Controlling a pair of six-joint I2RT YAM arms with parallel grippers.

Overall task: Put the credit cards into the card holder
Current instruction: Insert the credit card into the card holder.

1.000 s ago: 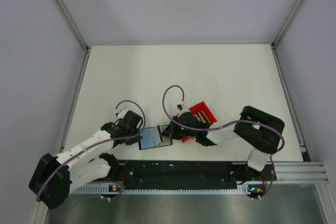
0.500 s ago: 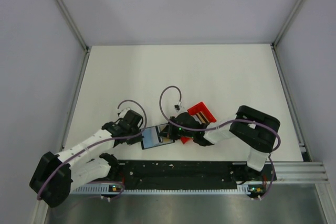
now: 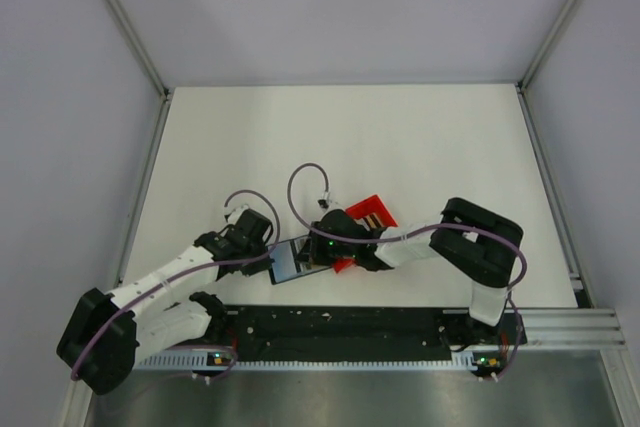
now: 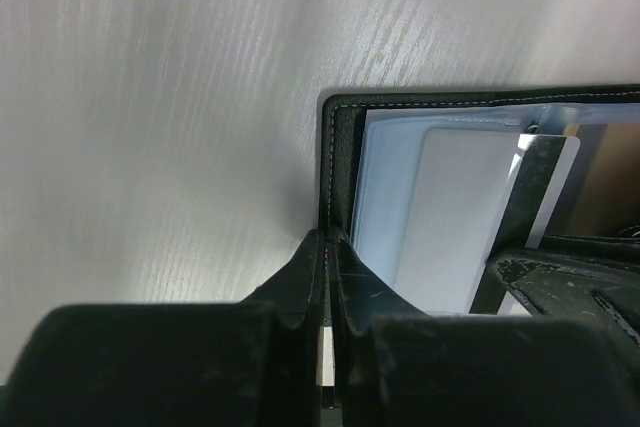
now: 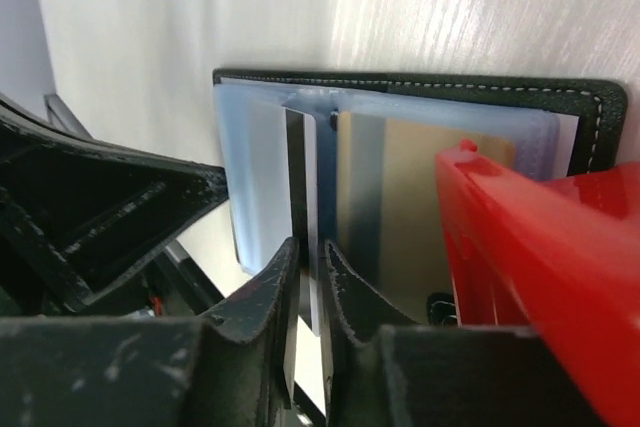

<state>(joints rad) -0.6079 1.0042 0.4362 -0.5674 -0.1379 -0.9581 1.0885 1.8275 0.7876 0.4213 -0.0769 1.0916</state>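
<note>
The card holder (image 3: 287, 261) lies open on the table, black outside with pale blue-grey inner sleeves (image 4: 400, 197). My left gripper (image 3: 268, 266) is shut on its left edge, with the jaws pinching the black stitched rim (image 4: 328, 239). My right gripper (image 3: 316, 251) is shut on a pale credit card with a dark stripe (image 5: 313, 162). It holds the card on edge at the holder's middle sleeve. A tan card (image 5: 420, 197) sits in the holder's right side. The held card also shows in the left wrist view (image 4: 540, 187).
A red shallow tray (image 3: 366, 211) lies just right of the holder, partly under the right arm, and it fills the right of the right wrist view (image 5: 540, 277). The table's near edge rail (image 3: 340, 322) runs close below both grippers.
My right gripper has moved slightly left with the card, over the holder's middle. The red tray has shifted slightly left. The left gripper has stayed put.
</note>
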